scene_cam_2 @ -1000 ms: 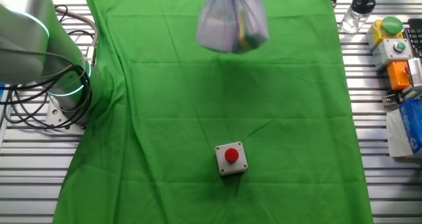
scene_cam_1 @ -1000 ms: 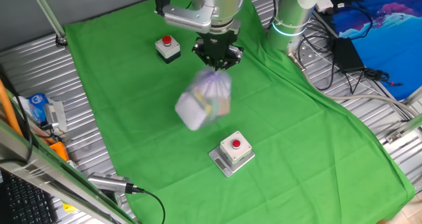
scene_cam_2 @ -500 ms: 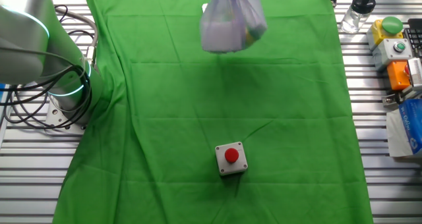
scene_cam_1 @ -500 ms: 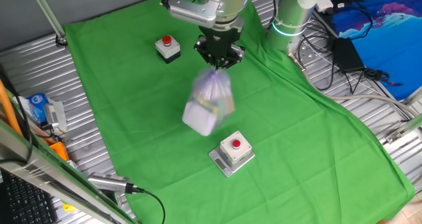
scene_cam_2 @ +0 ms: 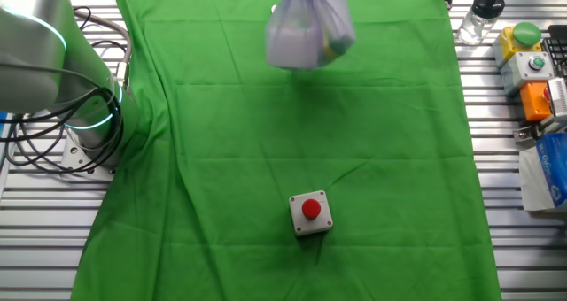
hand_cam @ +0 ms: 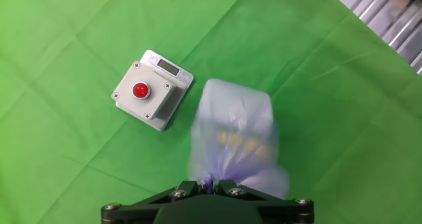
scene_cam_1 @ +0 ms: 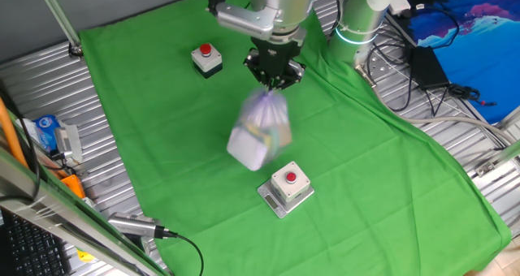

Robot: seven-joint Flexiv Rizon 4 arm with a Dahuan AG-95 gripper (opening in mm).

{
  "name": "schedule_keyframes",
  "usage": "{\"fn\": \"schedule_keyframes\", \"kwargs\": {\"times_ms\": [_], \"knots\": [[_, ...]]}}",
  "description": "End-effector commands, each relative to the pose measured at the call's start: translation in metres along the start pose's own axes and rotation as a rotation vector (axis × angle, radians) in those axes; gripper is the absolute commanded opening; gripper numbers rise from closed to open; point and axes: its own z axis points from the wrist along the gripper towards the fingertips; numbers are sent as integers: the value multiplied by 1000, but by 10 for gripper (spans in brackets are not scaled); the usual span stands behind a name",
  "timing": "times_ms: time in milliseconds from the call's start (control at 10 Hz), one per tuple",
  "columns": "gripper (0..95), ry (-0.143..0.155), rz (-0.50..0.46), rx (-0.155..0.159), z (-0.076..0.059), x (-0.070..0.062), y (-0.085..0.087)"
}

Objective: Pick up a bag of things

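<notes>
The bag of things is a lumpy clear plastic bag with a white block and yellow-green bits inside. It hangs in the air above the green cloth, blurred. My gripper is shut on its knotted top. In the other fixed view the bag hangs at the top edge, and the gripper is out of frame. In the hand view the bag hangs below my gripper, whose jaws pinch its purple neck.
A grey red-button box sits on a small silver scale just below the bag; it also shows in the hand view. A second button box sits at the back left. Cables and tools lie on the metal table around the cloth.
The gripper has lowered slightly and shifted right with the bag. The bag swings beneath it, its white block turning toward the lower left.
</notes>
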Motion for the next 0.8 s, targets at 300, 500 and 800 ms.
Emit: {"fn": "schedule_keyframes", "kwargs": {"times_ms": [300,500,800], "knots": [[0,7,2,-14,-14,5,-17],[0,10,-18,-19,-22,9,-29],[0,23,-53,-49,-33,9,-54]]}}
